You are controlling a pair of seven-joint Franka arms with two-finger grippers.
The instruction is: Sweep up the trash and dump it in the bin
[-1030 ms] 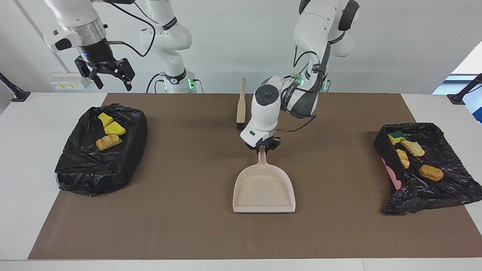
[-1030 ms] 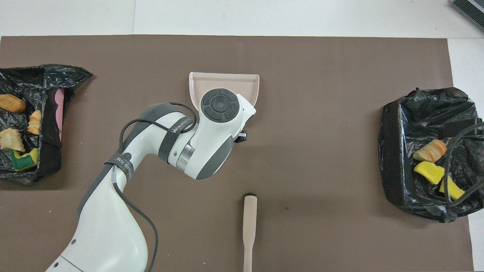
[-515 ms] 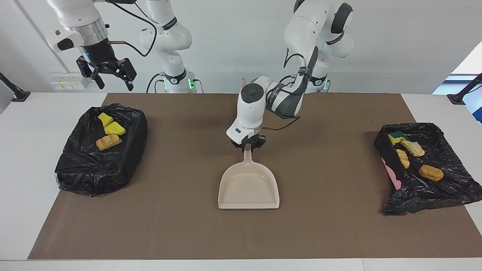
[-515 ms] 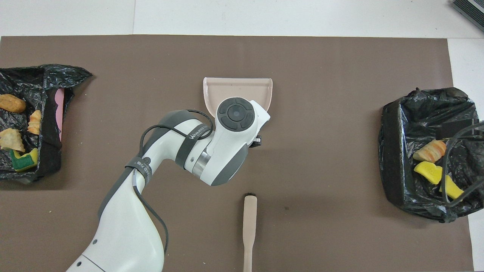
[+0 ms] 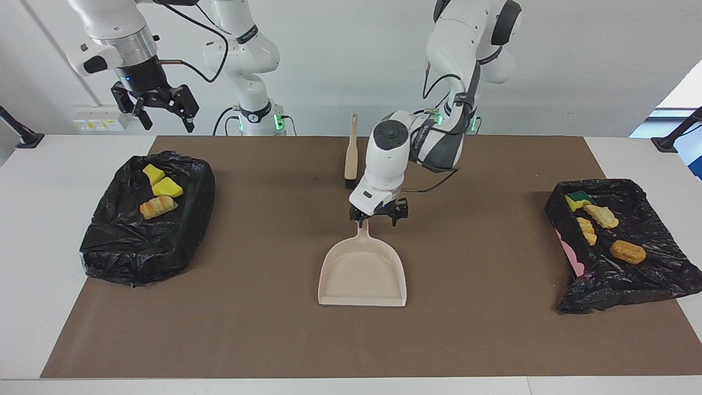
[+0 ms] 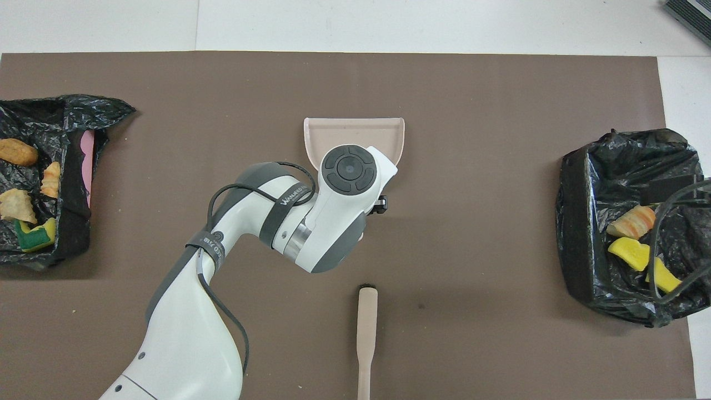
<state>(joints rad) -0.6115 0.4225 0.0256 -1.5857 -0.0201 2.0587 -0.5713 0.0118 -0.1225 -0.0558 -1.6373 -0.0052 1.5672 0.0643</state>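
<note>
The beige dustpan lies flat on the brown mat mid-table, its handle toward the robots. My left gripper hovers open just over the handle's end, fingers spread and not gripping it; in the overhead view the wrist covers it. The trash lies in two black-lined bins: yellow sponge bits and a bread piece in the bin at the right arm's end, several pieces in the bin at the left arm's end. My right gripper hangs open, high over its bin's edge.
A beige brush lies on the mat nearer to the robots than the dustpan. The brown mat covers most of the white table. Tiny crumbs dot the mat near the bin at the left arm's end.
The left arm slid the dustpan toward the right arm's end, then its gripper opened and let go of the handle. The right arm barely moved.
</note>
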